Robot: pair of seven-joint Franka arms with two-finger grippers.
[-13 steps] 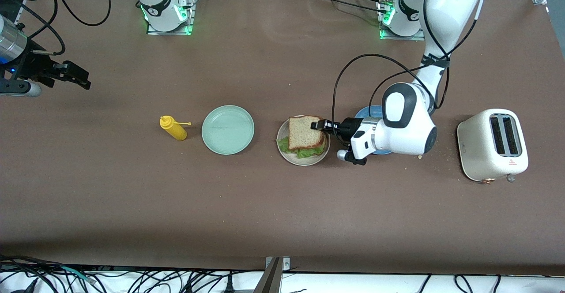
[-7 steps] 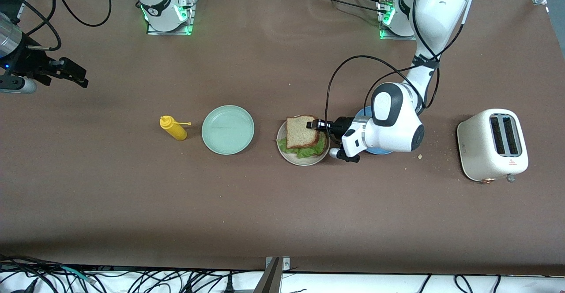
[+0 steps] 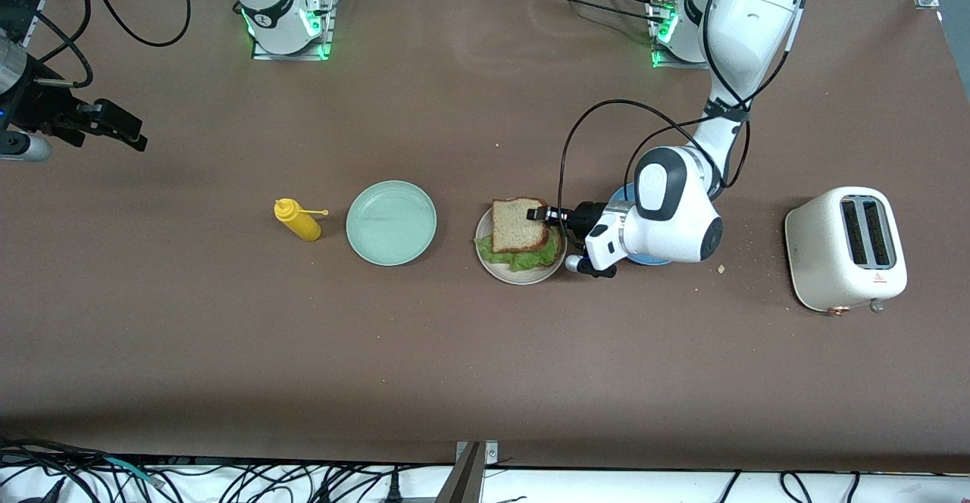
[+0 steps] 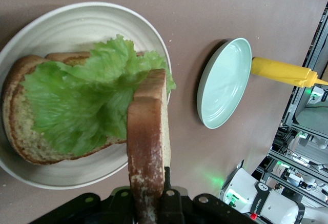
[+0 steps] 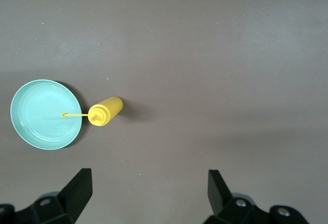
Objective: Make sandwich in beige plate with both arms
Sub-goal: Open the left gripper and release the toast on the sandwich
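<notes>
Beige plate (image 3: pixel 506 270): we see it on the table between the mint green plate and the blue plate, holding a bottom slice of bread (image 4: pixel 20 131) with a ruffled lettuce leaf (image 4: pixel 87 103) lying on it.
Top slice (image 3: pixel 517 225): we find it over the lettuce on the beige plate, one edge pinched by the left gripper; in the left wrist view it stands tilted, its lower edge touching the lettuce.
Left gripper (image 3: pixel 539 214): its fingers are pressed together on the top slice's edge, over the beige plate's rim toward the left arm's end.
Mint green plate (image 3: pixel 391 223): we see nothing in it; it sits just beside the yellow squeeze bottle (image 3: pixel 297 220).
Blue plate (image 3: pixel 623 194): mostly hidden under the left arm's wrist, so we cannot tell its contents.
Right gripper (image 3: pixel 114 126): its fingers are spread wide with nothing between them; the arm waits over the table's edge at the right arm's end.
Toaster (image 3: pixel 846 248): white, two slots, toward the left arm's end, with crumbs on the table near it.
Surface: we see a brown table (image 3: pixel 485 374).
Room: loose black cables (image 3: pixel 227 480) lie along the floor at the table's near edge.
</notes>
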